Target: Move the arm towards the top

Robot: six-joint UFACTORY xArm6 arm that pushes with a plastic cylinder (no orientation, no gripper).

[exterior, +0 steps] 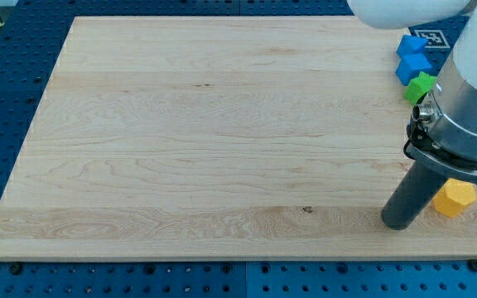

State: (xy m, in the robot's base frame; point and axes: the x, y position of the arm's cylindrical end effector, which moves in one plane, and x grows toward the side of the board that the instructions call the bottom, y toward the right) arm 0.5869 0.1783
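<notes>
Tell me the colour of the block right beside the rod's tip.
Yellow-orange: the block sits just to the view's right of my tip, clearest in the camera view.

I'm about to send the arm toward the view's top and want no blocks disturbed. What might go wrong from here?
1. My tip sits below the green block and blue blocks; going straight up may nudge them.
2. The yellow block lies just right of my tip; any rightward drift could push it.

No readable text, numbers or brands. Black-and-white marker tag (428, 37), well above my tip (398, 224), bears only a pattern.
</notes>
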